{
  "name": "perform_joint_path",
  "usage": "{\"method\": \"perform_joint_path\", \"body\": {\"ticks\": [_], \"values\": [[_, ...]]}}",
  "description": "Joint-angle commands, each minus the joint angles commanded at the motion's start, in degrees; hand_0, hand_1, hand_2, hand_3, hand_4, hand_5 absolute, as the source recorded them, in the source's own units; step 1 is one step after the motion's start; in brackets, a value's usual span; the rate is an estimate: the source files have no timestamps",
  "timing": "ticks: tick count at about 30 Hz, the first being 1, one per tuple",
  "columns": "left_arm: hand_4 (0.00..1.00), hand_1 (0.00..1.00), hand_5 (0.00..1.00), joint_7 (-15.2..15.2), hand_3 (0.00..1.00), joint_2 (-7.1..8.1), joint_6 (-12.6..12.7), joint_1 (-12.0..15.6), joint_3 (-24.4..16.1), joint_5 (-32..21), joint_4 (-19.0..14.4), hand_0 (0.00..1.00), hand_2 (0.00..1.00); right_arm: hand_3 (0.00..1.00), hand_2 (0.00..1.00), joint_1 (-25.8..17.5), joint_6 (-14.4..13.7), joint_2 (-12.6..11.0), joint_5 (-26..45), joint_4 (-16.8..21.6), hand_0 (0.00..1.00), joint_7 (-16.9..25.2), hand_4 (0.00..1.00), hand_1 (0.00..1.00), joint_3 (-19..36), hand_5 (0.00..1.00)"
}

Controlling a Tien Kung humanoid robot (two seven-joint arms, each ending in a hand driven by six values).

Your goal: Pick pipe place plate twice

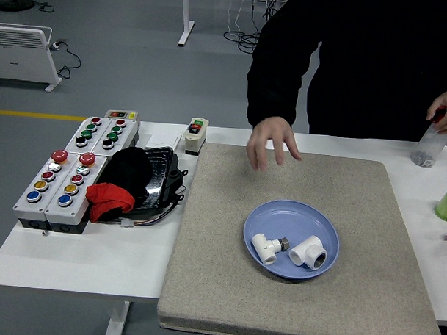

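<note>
Fingers spread and empty: a person's hand (272, 143) hangs over the far part of the grey mat (227, 285), no robot hands in view.

Just below those fingers sits the blue plate (323, 228) with both white pipe fittings in it, the tee (266, 248) and the elbow (308, 253), near each other. They look light, rigid and slick, so I'd pinch across a straight barrel. The other hand (444, 110), off to the right, holds a clear bottle (427, 147).
</note>
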Motion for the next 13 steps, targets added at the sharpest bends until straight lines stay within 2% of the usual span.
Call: {"method": "perform_joint_path", "body": {"ticks": [13], "values": [[0.200, 0.591, 0.998, -0.4, 0.576, 0.02, -0.1, -0.3, 0.6, -0.9, 0.0, 0.624, 0.527, 0.879, 0.900, 0.2, -0.7, 0.2, 1.4, 0.0, 0.853, 0.1, 0.566, 0.814, 0.0, 0.563]]}}
